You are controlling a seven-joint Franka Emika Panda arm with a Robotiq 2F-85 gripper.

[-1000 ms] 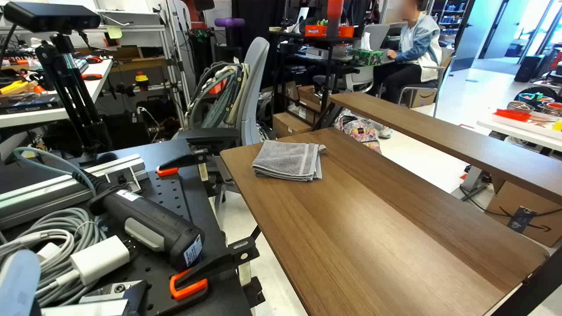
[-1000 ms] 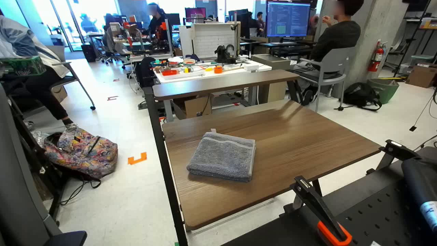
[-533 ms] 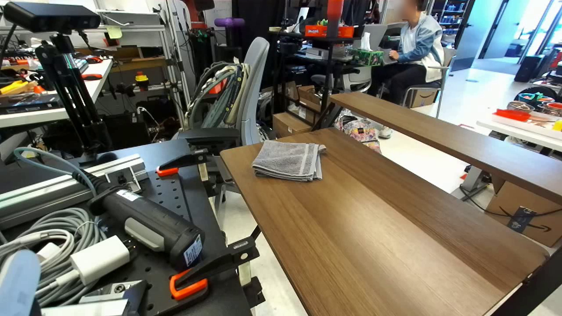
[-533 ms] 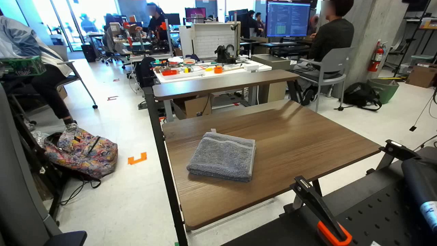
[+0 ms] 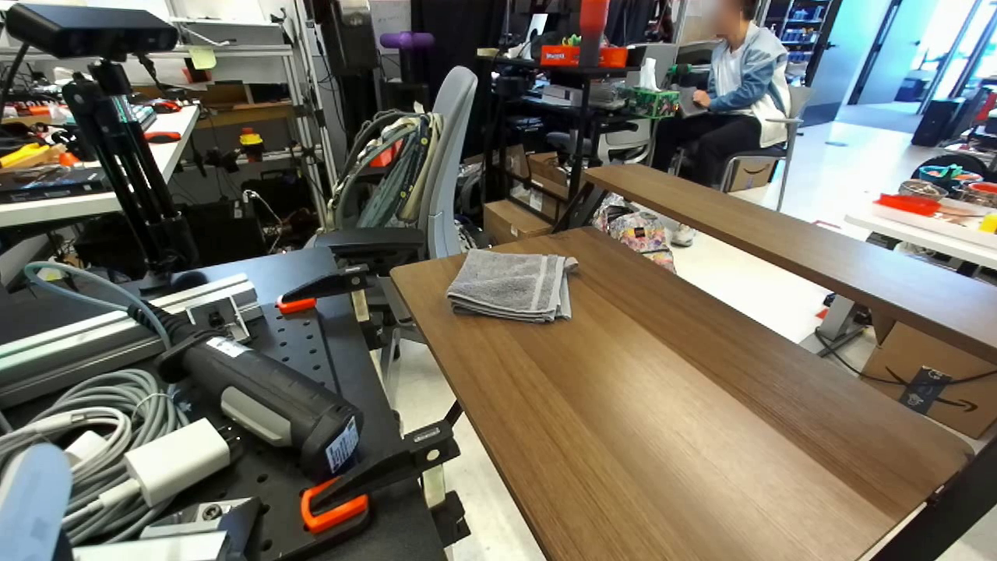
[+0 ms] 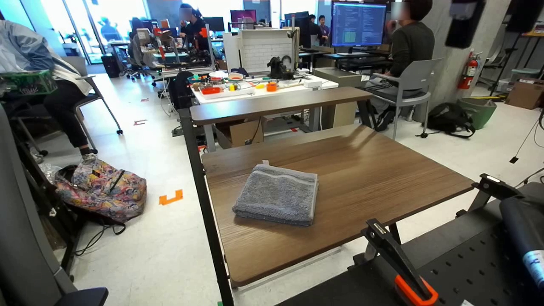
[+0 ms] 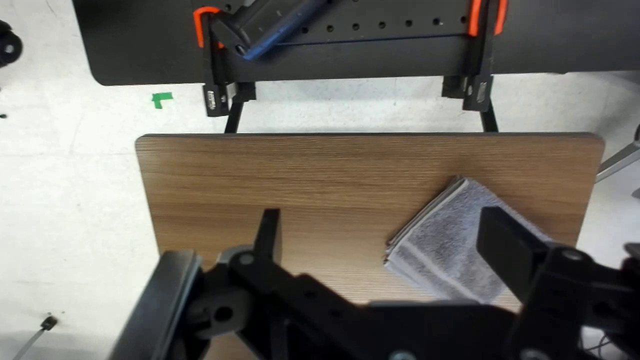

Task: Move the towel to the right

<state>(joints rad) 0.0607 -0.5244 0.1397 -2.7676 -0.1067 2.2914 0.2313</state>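
Note:
The grey folded towel lies flat on the brown wooden table in both exterior views [image 5: 510, 284] [image 6: 278, 193], near one end of the tabletop. In the wrist view the towel [image 7: 445, 240] is right of the middle, partly hidden behind the right finger. My gripper [image 7: 380, 215] is wide open and empty, high above the table. Its left finger is over bare wood, its right finger over the towel in that view. Dark gripper parts hang at the top edge of an exterior view [image 6: 493, 25], well above and apart from the towel.
The wooden table [image 5: 662, 405] has a raised shelf [image 5: 779, 241] along its far side and a black post [image 6: 204, 204] at one corner. A black bench [image 7: 390, 55] with orange-handled clamps [image 7: 480, 75] and a black handheld device [image 5: 273, 397] stands alongside. An office chair [image 5: 444, 171] is near the towel end.
The gripper has come down into the top of both exterior views. The towel has not moved. Seated people in the background have shifted slightly.

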